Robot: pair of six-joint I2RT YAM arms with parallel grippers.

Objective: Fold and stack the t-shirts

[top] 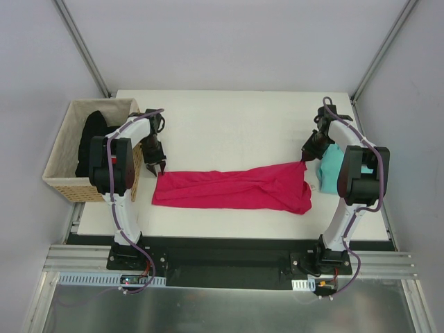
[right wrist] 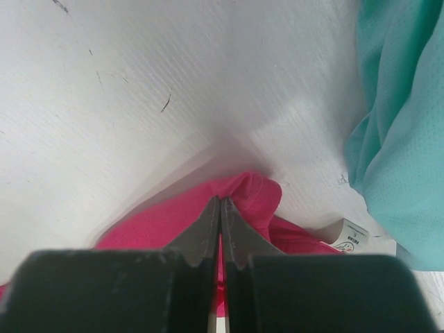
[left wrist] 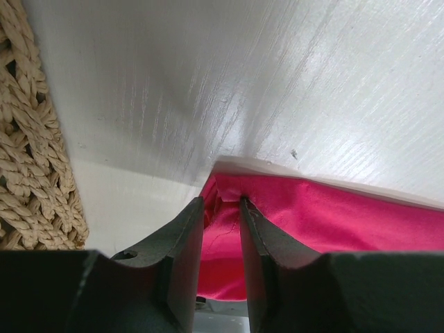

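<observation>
Label (right wrist: 349, 239), white, tiny unreadable print, at pink t-shirt (right wrist: 258, 200) edge.

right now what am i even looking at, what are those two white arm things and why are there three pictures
Those are robot arms, a left arm and a right arm, bolted at the near edge of a white table. Each ends in a two-finger gripper. The wide picture comes from a fixed camera above and behind them. The other two come from small cameras on the wrists, looking out past the dark fingers.

On the table lies a pink t-shirt, stretched out sideways. The left gripper is open at its left end and the right gripper pinches its right end. A teal t-shirt sits bunched beside the right arm. At the left stands a woven basket with a black garment inside.
</observation>
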